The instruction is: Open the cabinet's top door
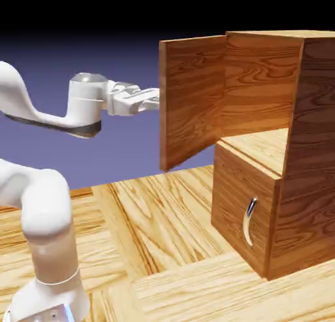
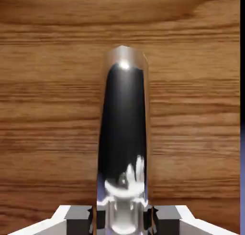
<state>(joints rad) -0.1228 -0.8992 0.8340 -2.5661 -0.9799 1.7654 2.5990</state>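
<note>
One cabinet [image 1: 288, 150] has two doors: the top door [image 1: 192, 101] stands swung wide open from it, the lower door [image 1: 242, 206] shut. From outside, the top door's edge hides the gripper [image 1: 156, 99] tips. In the hand view its handle [image 2: 123, 133] runs between the fingers [image 2: 79, 219], clamped tight.

Worktop [image 1: 163, 222]: flat surface of light golden-brown grained wood, boards running in differing grain directions, filling the lower half of the exterior view. Standing directly on it, at the exterior view's right: tall boxy cabinet of reddish-brown grained wood [image 1: 307, 157], upright, base flush on the surface. White robot arm's lower segment [image 1: 46, 249] rises at lower left; its foot is out of frame.
</note>
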